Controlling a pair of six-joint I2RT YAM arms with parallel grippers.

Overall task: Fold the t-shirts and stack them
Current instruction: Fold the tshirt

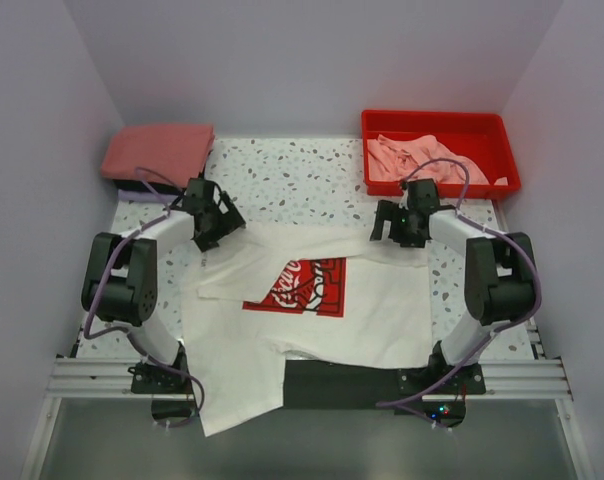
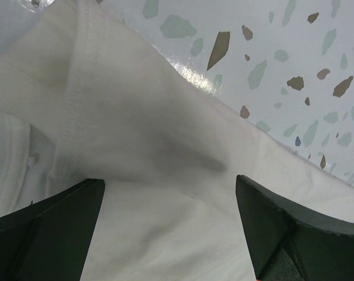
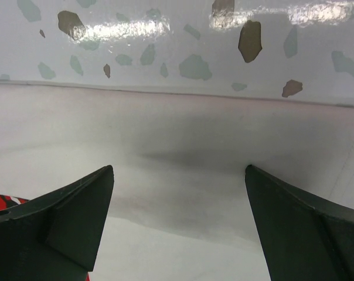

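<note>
A white t-shirt (image 1: 382, 310) with a red square logo print (image 1: 300, 286) lies spread and rumpled on the table, one part hanging over the near edge. My left gripper (image 1: 220, 228) is open just above its far left edge; white cloth (image 2: 165, 193) fills the gap between the fingers (image 2: 282, 228). My right gripper (image 1: 400, 232) is open over the far right edge, cloth (image 3: 177, 193) below its fingers (image 3: 65, 216). Folded salmon-red t-shirts (image 1: 157, 150) sit stacked at the far left. Light pink t-shirts (image 1: 422, 160) lie in the tray.
A red plastic tray (image 1: 437, 125) stands at the far right corner. The speckled tabletop (image 1: 302, 170) shows beyond the shirt. White walls close in on three sides. A metal rail (image 1: 522, 375) runs along the near edge by the arm bases.
</note>
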